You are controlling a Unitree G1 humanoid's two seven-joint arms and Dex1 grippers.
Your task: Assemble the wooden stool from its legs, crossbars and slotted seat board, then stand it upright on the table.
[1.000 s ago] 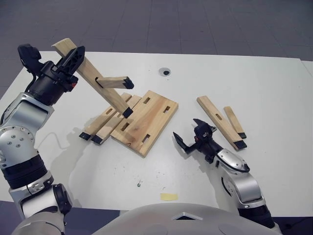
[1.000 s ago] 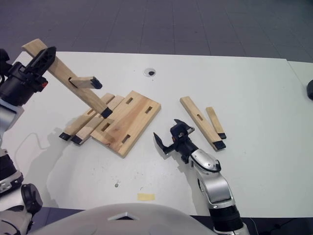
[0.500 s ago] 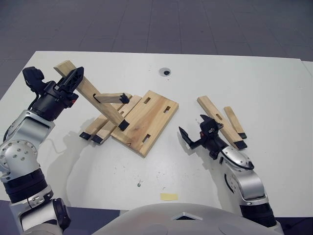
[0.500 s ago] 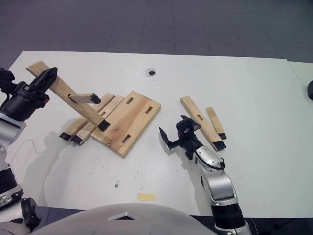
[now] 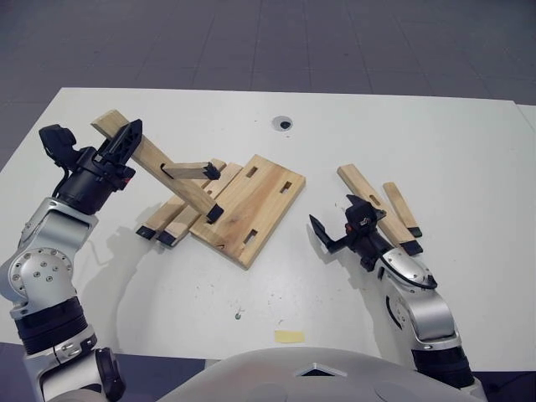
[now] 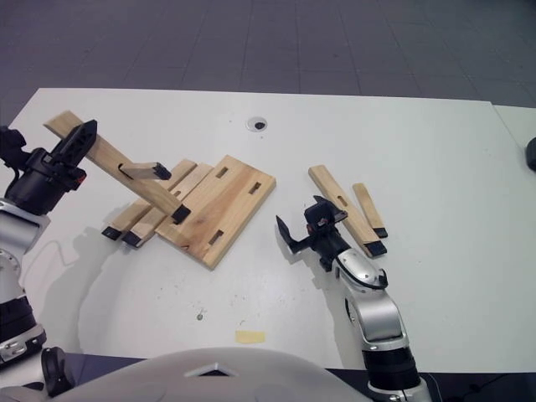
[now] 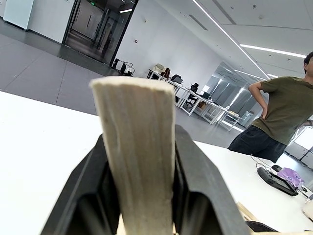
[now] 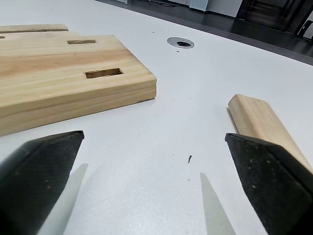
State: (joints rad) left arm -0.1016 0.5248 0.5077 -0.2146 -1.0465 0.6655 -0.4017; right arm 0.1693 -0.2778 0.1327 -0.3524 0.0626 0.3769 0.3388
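My left gripper point(image 5: 126, 144) is shut on the upper end of a wooden leg point(image 5: 172, 177) that slants down to the seat board. A short crossbar point(image 5: 191, 170) sticks out of that leg's slot. The slotted seat board point(image 5: 249, 208) lies flat mid-table, right beside two more legs point(image 5: 174, 216). In the left wrist view the leg's end point(image 7: 137, 147) sits between the black fingers point(image 7: 195, 196). My right gripper point(image 5: 343, 228) hangs open just above the table between the board and a slotted leg point(image 5: 368, 201), with a short crossbar point(image 5: 402, 208) beside it. The right wrist view has the board's edge point(image 8: 73, 83) and that leg's end point(image 8: 259, 127).
A round cable hole point(image 5: 285, 123) sits at the back of the white table point(image 5: 469, 167). A yellow sticky note point(image 5: 290, 336) lies near the front edge. A dark object point(image 6: 529, 153) rests at the far right edge.
My left gripper has lowered and tilted the leg with its crossbar, bringing the foot down near the seat board's edge. My right gripper has shifted right, toward the loose slotted leg.
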